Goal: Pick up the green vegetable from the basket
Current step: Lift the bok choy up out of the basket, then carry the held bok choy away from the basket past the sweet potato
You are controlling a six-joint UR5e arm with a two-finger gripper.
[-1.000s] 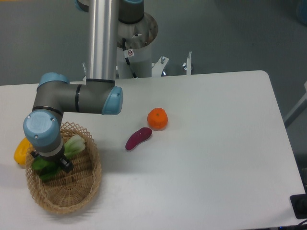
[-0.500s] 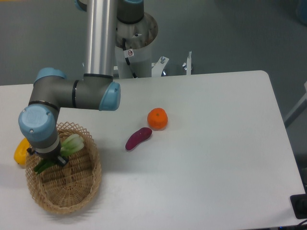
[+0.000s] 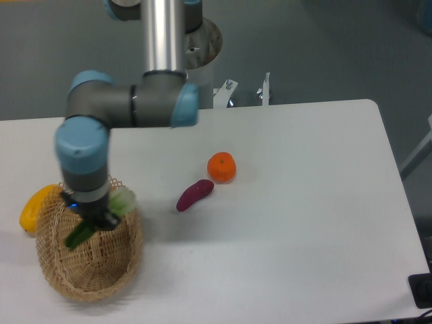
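Note:
The green vegetable (image 3: 120,201), a small bok choy with a pale stalk end and dark green leaves (image 3: 79,234), hangs above the basket (image 3: 98,270). My gripper (image 3: 100,219) is shut on its middle, and the arm's wrist hides most of the fingers. The pale stalk end points right and the leaves point down-left, over the basket's inside. The tan woven basket sits at the table's front left and nothing else shows inside it.
A yellow pepper-like vegetable (image 3: 35,208) lies just left of the basket's rim. A purple sweet potato (image 3: 194,194) and an orange fruit (image 3: 221,167) lie near the middle of the white table (image 3: 304,216). The arm's base column stands at the back.
The gripper has risen and shifted right with the bok choy in it; the vegetable now hangs higher over the basket's right half.

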